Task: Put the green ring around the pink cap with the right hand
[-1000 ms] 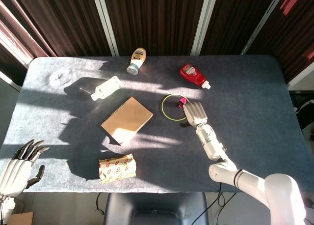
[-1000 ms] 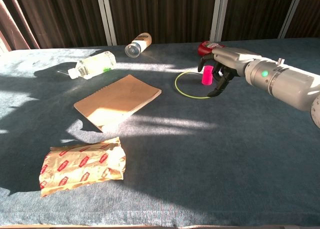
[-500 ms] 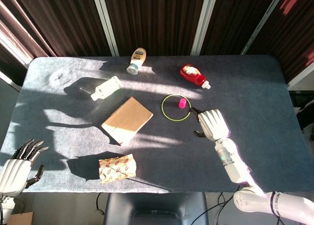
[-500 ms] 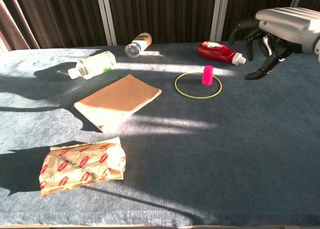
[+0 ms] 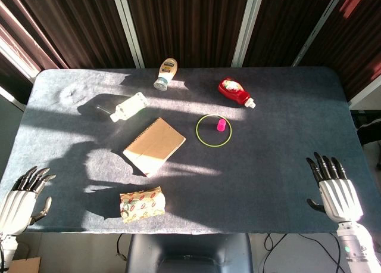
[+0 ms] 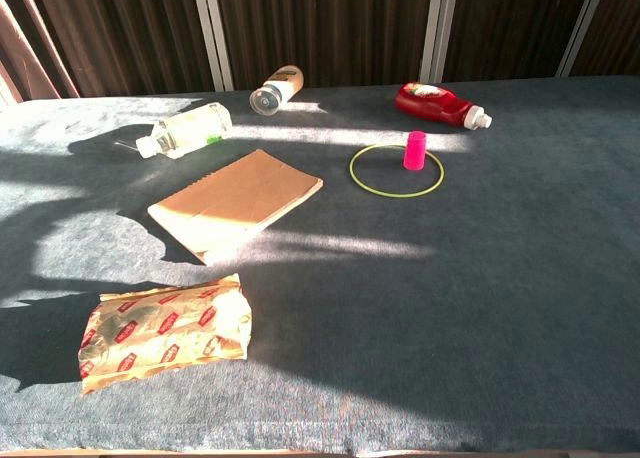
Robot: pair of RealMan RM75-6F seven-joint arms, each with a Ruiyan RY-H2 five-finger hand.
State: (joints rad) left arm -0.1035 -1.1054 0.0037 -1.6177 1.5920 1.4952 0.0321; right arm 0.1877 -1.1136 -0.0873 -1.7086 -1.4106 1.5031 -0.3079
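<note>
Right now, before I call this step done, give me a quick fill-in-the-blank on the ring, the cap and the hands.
1. The green ring lies flat ____ the pink cap.
2. The pink cap stands ____ on the table.
3. The right hand holds ____, fingers apart.
4. The bottle nearest the ring is the ____ one.

Missing words: around; upright; nothing; red
</note>
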